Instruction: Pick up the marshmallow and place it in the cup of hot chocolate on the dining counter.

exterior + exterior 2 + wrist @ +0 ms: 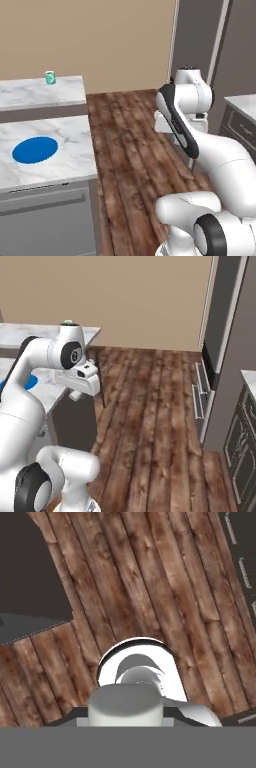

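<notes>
A white soft marshmallow (125,704) fills the bottom of the hand view, with my gripper (125,718) shut on it. The gripper (75,396) hangs over the wooden floor, just off the corner of the near counter. In the left base view the hand (163,122) is half hidden behind my own forearm. The teal cup of hot chocolate (50,77) stands on the far dining counter (30,94), well to the left of the gripper and beyond it. From the right base view only the cup's green rim (67,321) peeks over my wrist joint.
A round blue plate (35,149) lies on the nearer marble counter (75,150), which has grey cabinet fronts below. Wooden floor (130,145) runs between the counters and tall dark cabinets (225,346) on the right. A beige wall closes the back.
</notes>
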